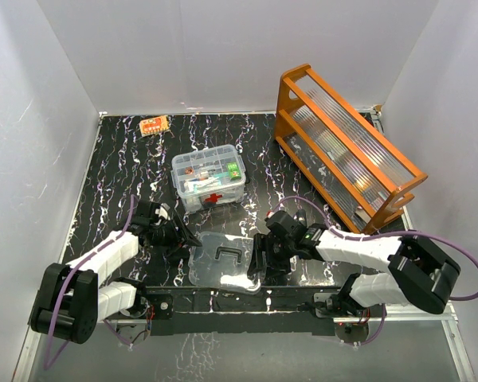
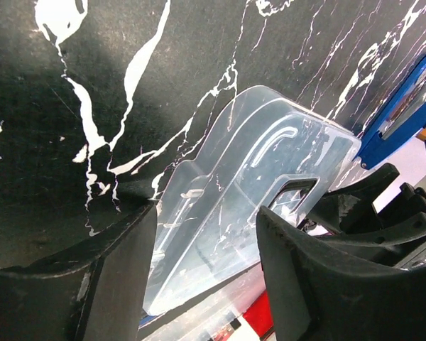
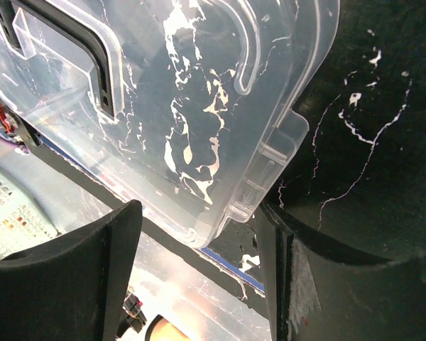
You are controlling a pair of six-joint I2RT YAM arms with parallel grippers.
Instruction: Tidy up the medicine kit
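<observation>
The medicine kit (image 1: 209, 179) is a small clear box with a red cross on its front. It stands uncovered mid-table with small packets inside. Its clear lid (image 1: 223, 263) with a dark handle (image 1: 227, 253) lies near the table's front edge. My left gripper (image 1: 181, 237) is open at the lid's left edge. In the left wrist view the lid (image 2: 255, 177) reaches in between the gripper's (image 2: 206, 284) fingers. My right gripper (image 1: 259, 259) is open at the lid's right edge. In the right wrist view a corner of the lid (image 3: 199, 106) sits between the gripper's (image 3: 199, 284) fingers.
A large orange wooden rack (image 1: 346, 147) with ribbed clear panels stands at the back right. A small orange packet (image 1: 154, 125) lies at the back left. White walls enclose the black marbled table (image 1: 119, 183). The arm bases sit well off to either side of the lid.
</observation>
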